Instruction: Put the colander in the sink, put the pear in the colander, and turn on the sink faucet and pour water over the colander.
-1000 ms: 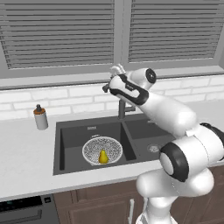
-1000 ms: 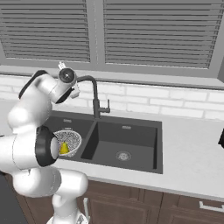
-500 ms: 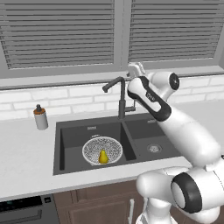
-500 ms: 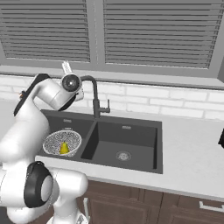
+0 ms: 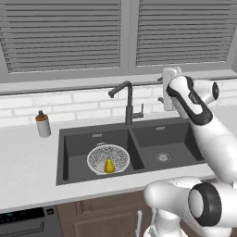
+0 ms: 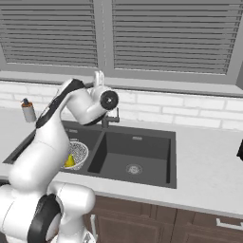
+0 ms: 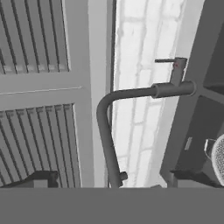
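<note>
Left base view. The sink [image 5: 139,134], dark grey with 2 basins, is set into a pale counter [image 5: 28,171] below a shuttered window [image 5: 65,37]. The colander [image 5: 108,159], a round silvery mesh bowl, is seated on the floor of the left basin. The pear [image 5: 109,165], small and yellow, is stood inside the colander toward its near edge. The sink faucet [image 5: 127,104] is mounted behind the divider, its spout angled to the left, with a small lever on its right side. A soap bottle [image 5: 43,124] with a dark top is placed on the counter, well left of the sink. The gripper [image 5: 169,88] is held high at the back wall, right of the faucet and apart from it; its spread is not readable here.

Right base view. The sink [image 6: 137,159] is seen with a round drain [image 6: 133,168] in the right basin. The colander [image 6: 78,154] and pear [image 6: 70,161] are partly screened by the white arm. The faucet [image 6: 110,118] is largely covered by the wrist. The soap bottle [image 6: 28,110] is stood at far left.

Hand view. The frame is rolled sideways. The faucet [image 7: 131,94] is shown as a bent dark pipe, untouched. A sliver of the colander [image 7: 217,159] is caught at the right edge. The claw is taken as spread wide, nothing gripped.
</note>
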Controlling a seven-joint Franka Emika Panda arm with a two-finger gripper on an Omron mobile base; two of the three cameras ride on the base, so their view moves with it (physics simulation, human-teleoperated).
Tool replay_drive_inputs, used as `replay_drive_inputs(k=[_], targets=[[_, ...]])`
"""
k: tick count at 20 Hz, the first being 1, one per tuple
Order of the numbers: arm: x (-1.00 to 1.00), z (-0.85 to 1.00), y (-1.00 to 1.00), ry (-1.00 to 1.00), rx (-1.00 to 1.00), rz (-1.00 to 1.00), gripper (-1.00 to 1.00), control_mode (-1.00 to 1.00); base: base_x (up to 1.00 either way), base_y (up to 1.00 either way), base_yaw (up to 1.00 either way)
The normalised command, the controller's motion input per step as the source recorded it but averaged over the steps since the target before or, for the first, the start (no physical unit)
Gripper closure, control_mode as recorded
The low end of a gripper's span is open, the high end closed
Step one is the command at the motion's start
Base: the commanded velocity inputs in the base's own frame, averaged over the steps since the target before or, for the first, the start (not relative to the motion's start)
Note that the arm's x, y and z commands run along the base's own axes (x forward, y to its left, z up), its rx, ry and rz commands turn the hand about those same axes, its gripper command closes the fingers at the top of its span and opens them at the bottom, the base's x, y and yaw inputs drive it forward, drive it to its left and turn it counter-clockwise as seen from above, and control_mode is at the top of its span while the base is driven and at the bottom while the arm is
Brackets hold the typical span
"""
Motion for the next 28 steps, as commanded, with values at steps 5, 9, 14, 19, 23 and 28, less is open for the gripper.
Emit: replay_drive_inputs(k=[5, 9, 14, 19, 23, 28], targets=[[0.00, -0.28, -0.64, 0.17, 0.69, -0.05, -1.00, -1.00, 0.00, 0.00, 0.00], [0.00, -0.40, -0.37, 0.20, 0.66, -0.05, -1.00, -1.00, 0.00, 0.00, 0.00], [0.00, -0.41, -0.26, 0.39, 0.63, -0.02, -1.00, -1.00, 0.00, 0.00, 0.00], [0.08, -0.19, -0.04, 0.33, 0.56, 0.00, -1.00, -1.00, 0.00, 0.00, 0.00], [0.43, 0.00, 0.00, 0.04, 0.40, 0.00, -1.00, -1.00, 0.00, 0.00, 0.00], [0.63, -0.01, 0.00, -0.01, 0.30, 0.00, -1.00, -1.00, 0.00, 0.00, 0.00]])
